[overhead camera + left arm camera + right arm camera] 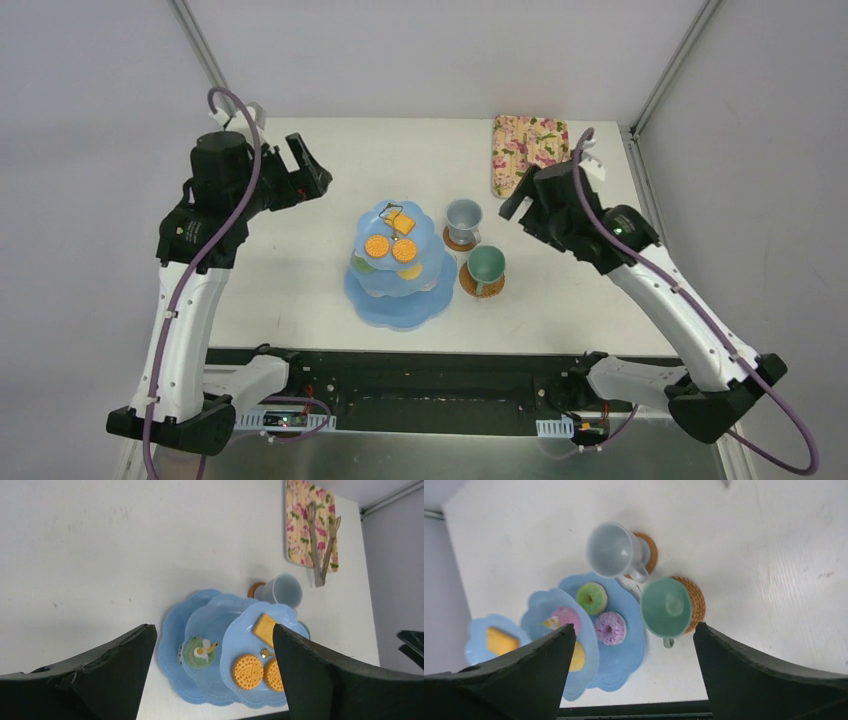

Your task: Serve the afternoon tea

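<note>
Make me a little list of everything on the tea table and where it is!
Stand: light-blue three-tier stand, middle of the table
Top tier: orange biscuits
Lower tiers: small donuts
Cups: grey-blue cup and green cup beside the stand, each on a brown coaster
Tray: floral tray at the far edge, metal tongs on it
Arms: left fingers and right fingers spread apart, holding nothing

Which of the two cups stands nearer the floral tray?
The grey-blue cup, the one farther back on the table. The green cup stands in front of it, farther from the floral tray.
</note>
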You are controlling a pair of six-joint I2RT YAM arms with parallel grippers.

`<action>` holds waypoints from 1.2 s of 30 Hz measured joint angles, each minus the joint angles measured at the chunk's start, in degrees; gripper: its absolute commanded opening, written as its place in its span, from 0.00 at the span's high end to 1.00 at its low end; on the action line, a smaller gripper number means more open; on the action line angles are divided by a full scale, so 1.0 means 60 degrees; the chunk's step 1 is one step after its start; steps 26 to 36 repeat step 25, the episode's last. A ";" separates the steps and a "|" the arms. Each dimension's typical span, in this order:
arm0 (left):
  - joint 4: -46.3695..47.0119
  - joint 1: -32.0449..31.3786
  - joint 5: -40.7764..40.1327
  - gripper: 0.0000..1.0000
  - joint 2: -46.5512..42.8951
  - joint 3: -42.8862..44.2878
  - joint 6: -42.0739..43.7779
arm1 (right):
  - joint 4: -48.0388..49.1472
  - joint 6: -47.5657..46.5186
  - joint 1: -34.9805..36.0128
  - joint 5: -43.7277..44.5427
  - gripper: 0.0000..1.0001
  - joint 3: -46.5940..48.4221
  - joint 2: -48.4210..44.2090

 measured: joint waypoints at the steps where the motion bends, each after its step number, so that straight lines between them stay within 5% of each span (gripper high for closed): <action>1: -0.0022 0.0000 -0.0106 0.09 0.0098 0.0357 0.0091 | -0.0069 -0.0299 0.0000 0.0160 0.06 0.0433 -0.0084; 15: 0.0947 0.0000 -0.1665 0.01 0.0025 0.3785 0.1679 | -0.0004 -0.3625 0.0000 0.2634 0.00 0.5734 -0.0805; 36: 0.1679 0.0000 -0.2218 0.01 -0.0550 0.3796 0.2149 | 0.0634 -0.4488 0.0000 0.3319 0.00 0.6164 -0.1326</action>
